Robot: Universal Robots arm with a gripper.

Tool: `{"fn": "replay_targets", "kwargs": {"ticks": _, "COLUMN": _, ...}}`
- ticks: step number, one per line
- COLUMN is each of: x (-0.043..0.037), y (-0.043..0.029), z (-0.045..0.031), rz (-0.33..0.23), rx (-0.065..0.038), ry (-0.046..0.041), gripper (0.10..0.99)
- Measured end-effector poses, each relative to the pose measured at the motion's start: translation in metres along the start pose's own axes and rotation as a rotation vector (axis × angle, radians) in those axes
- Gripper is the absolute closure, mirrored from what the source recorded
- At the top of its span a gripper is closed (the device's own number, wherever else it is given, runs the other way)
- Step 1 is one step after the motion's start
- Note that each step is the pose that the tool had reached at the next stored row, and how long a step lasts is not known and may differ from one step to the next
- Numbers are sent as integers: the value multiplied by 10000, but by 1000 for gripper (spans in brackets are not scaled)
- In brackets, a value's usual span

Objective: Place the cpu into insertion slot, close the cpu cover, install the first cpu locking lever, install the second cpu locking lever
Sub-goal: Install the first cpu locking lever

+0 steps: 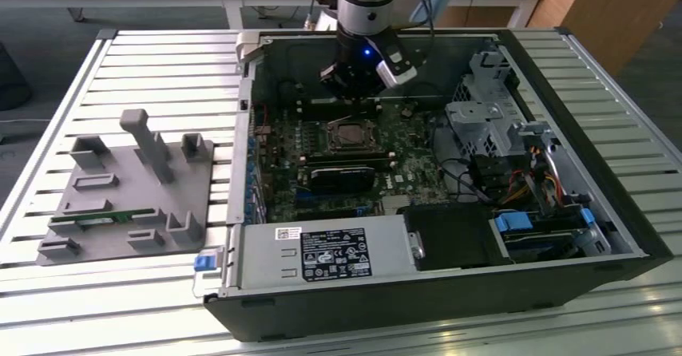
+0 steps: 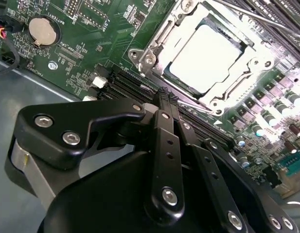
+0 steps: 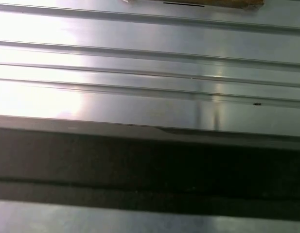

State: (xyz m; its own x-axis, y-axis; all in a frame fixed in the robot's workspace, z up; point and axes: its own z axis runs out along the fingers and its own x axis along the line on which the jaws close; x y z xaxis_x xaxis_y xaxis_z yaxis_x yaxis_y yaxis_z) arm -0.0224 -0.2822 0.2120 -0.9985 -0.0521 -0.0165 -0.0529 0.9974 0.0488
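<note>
The gripper [image 1: 357,85] hangs inside the open PC case [image 1: 596,180], at the upper middle of the exterior view, just above the slot [image 1: 349,135] on the motherboard [image 1: 319,172]. In the second wrist view the fingers [image 2: 162,104] are pressed together and hold nothing; their tips point toward the upper right of the frame, where the socket lies close ahead.

The cpu [image 2: 208,58] is already seated in the slot: its pale metal top shows through the window of the cover [image 2: 159,34], which lies flat over it. A thin silver lever [image 2: 266,17] runs across the upper right corner; whether it is latched I cannot tell.

The exterior view gives the wider layout: the grey fixture [image 1: 128,196] on the slatted tabletop [image 1: 64,308] at left, well apart from the arm. The second wrist view gives the chip and cover up close. The first wrist view looks at ribbed metal and a dark band.
</note>
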Motion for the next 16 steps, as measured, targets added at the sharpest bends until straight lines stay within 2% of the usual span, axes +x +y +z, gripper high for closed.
{"fn": "replay_targets", "kwargs": {"ticks": 6, "x": -20, "y": -3, "z": 73, "rz": 0, "rx": 21, "ry": 0, "gripper": 980}}
{"fn": "replay_targets", "kwargs": {"ticks": 12, "x": -23, "y": -5, "z": 99, "rz": -1, "rx": 79, "ry": 5, "gripper": 980}}
{"fn": "replay_targets", "kwargs": {"ticks": 16, "x": -26, "y": -5, "z": 107, "rz": -3, "rx": 169, "ry": 9, "gripper": 980}}
